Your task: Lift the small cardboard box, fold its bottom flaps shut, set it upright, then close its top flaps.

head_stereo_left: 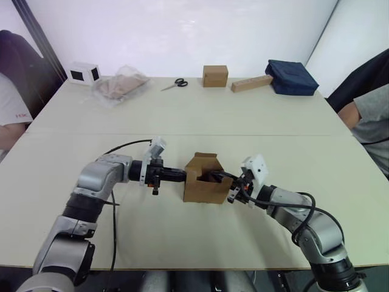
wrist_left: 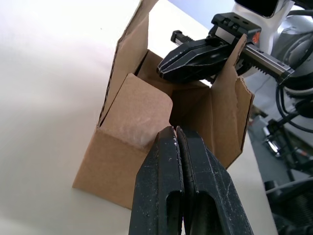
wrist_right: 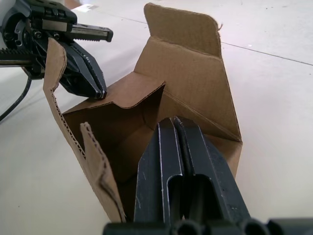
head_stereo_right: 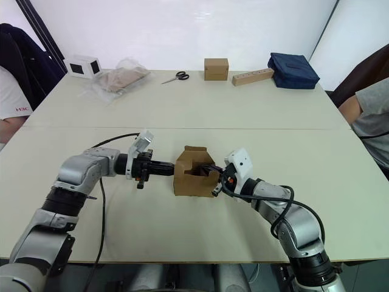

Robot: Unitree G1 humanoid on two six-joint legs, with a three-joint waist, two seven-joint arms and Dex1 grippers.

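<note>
The small cardboard box sits on the near half of the table, its top open and flaps standing up. The left gripper comes at it from nine o'clock, fingers pressed together with nothing between them, tips on a side flap that leans inward. The right gripper reaches in from three o'clock, its claw likewise pinched shut and empty, tips inside the open top. Far across the table at twelve o'clock stand a cube-shaped brown box, a long tan block, scissors and a dark blue bag. A person's arm rests at two o'clock.
</note>
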